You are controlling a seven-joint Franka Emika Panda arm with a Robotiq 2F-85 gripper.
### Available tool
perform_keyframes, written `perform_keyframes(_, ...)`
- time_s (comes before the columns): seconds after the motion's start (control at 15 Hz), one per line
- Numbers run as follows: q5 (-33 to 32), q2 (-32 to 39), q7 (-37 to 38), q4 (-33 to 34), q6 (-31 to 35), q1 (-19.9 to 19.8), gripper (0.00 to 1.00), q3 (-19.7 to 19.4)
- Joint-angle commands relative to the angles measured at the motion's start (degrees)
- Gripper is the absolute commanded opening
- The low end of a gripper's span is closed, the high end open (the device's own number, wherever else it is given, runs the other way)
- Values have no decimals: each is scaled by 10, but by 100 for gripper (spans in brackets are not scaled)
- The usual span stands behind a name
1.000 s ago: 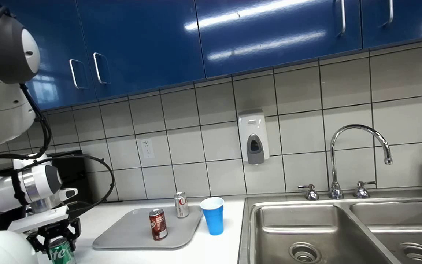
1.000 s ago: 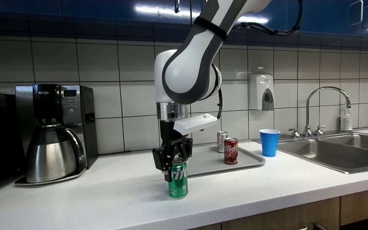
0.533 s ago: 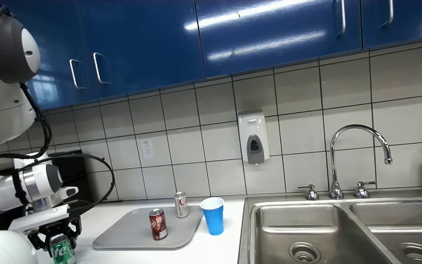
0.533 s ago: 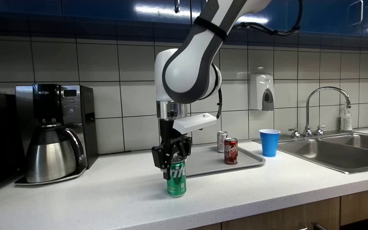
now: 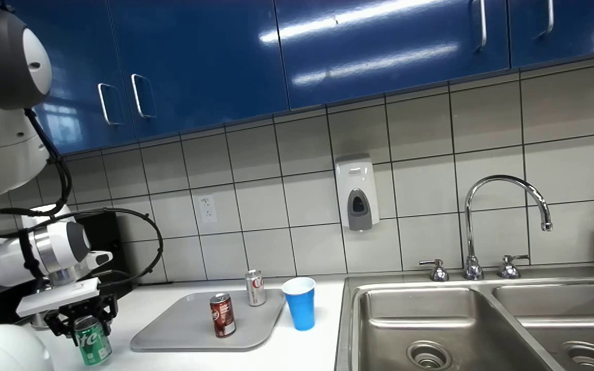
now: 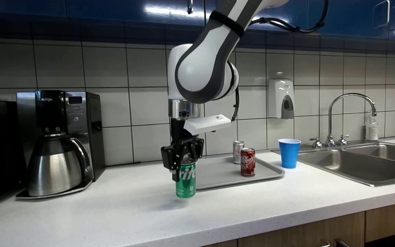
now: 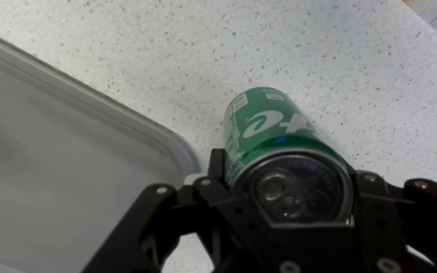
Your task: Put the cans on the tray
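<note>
The green can with white marks is held in my gripper [image 6: 187, 165]. The can [image 6: 186, 185] hangs a little above the counter, with its shadow below it. In an exterior view the green can [image 5: 94, 346] tilts slightly. In the wrist view my gripper [image 7: 285, 168] has a finger on each side of the green can [image 7: 269, 117], near its dark top. The red can [image 6: 248, 163] stands upright on the grey tray [image 6: 218, 175] in both exterior views. The tray's corner [image 7: 70, 170] lies left of the held can in the wrist view.
A silver can with red marks [image 5: 255, 288] stands at the back of the tray. A blue cup [image 5: 299, 304] stands beside the tray, near the steel sink [image 5: 348, 330]. A coffee maker [image 6: 93, 137] stands on the counter. The counter's front edge [image 6: 269, 226] shows.
My gripper has lifted the green can off the counter. In the exterior views it has risen and shifted slightly sideways. The red can, tray and cup have not moved.
</note>
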Motion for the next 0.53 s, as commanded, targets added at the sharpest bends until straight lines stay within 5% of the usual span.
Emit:
perform_keyframes(0.0,-1,-22,18,0,2,-6,38,-7)
perform_keyframes(0.47,-16,-16,33,15,1,-13,38,-34)
